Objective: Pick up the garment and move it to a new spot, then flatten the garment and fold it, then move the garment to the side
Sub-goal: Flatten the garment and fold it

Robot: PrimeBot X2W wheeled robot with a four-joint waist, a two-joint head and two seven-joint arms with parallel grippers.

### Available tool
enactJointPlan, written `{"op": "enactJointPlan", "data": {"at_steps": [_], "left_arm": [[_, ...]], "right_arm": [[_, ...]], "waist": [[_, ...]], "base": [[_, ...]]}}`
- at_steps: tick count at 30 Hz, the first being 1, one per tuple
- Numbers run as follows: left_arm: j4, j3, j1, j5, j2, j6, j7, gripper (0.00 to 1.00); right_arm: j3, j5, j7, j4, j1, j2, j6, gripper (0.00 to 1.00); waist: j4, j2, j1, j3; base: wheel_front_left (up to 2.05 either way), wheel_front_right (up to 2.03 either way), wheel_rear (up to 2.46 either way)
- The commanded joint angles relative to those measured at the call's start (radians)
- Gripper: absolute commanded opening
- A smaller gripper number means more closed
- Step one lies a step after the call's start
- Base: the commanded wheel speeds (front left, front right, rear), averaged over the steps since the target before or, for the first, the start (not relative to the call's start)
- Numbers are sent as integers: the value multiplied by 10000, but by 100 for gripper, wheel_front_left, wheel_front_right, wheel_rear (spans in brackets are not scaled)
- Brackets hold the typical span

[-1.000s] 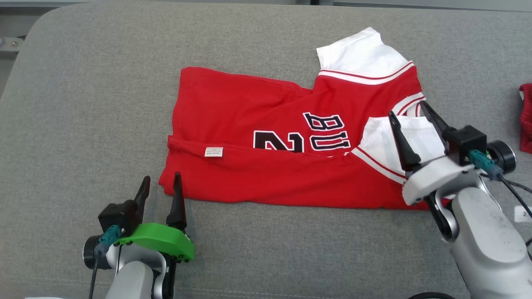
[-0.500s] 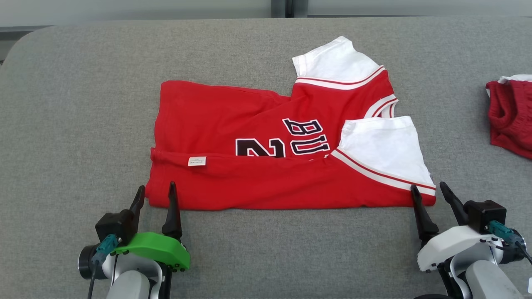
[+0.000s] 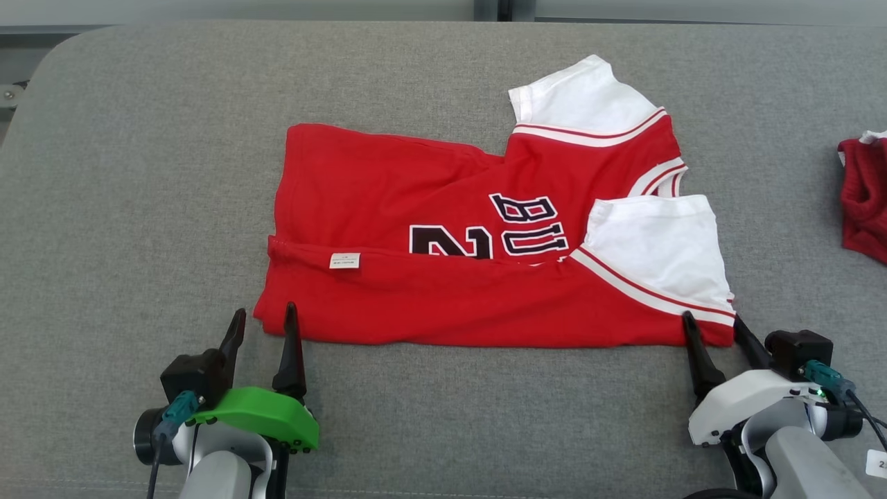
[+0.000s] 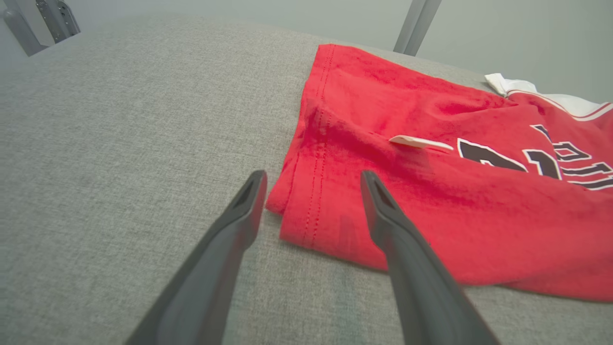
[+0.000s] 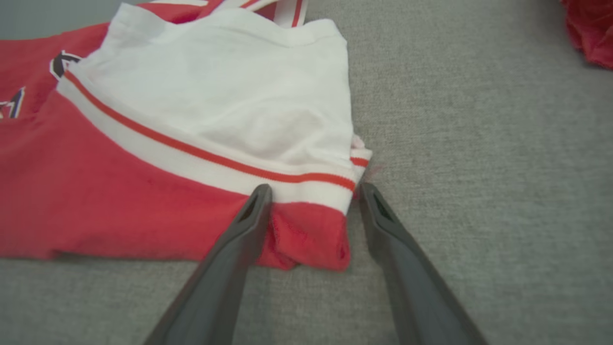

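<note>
While the garment (image 3: 443, 305), a red jersey with white sleeves, lies folded lengthwise near the middle of the grey padded worktop (image 3: 138, 208), both grippers sit at its near edge; the left gripper (image 3: 265, 310) has its jaws spread wide at the garment's near left corner, one finger over bare grey fabric and the other over the stitched hem, holding nothing; the right gripper (image 3: 712, 319) is likewise parted and empty at the near right corner, its fingers either side of the red tip just below the near white sleeve (image 3: 658, 242); whether any fingertip touches the cloth I cannot tell; a small white label (image 3: 345, 260) shows on the folded-over flap; another red cloth (image 3: 863, 201) lies at the worktop's right edge, well apart.
</note>
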Motion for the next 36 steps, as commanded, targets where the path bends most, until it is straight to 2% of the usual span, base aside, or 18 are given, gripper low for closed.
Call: {"op": "enactJointPlan", "data": {"at_steps": [1,2,9,18,32,33,34,36], "left_arm": [[-10,14,-81,-33,56,-45,3,100],[-14,31,-89,-22,54,-51,3,100],[153,153,52,-108,54,-18,3,100],[708,238,-211,-247,54,-308,3,100],[1180,432,-609,-390,53,-626,3,100],[1260,407,-640,-425,54,-663,3,84],[1330,408,-685,-481,59,-681,3,55],[1532,376,-742,-513,58,-693,5,29]], "right_arm": [[235,37,198,293,117,106,7,12],[364,147,199,341,93,57,8,0],[203,729,127,-81,62,-586,-18,0],[253,733,115,-748,88,-638,-7,0],[510,806,115,-1105,-149,-717,-6,0],[506,814,115,-1109,-158,-718,-6,0],[500,826,115,-1114,-169,-719,-7,0],[486,838,115,-1135,-189,-733,-7,0]], "waist": [[26,0,0,25],[36,0,0,32],[-82,0,0,-86],[-289,0,0,-30],[-628,0,0,346],[-640,0,0,364],[-650,0,0,389],[-654,0,0,431]], "base": [[0,0,0],[0,0,0],[0,0,0],[0,0,0],[0,0,0],[0,0,0],[0,0,0],[0,0,0]]}}
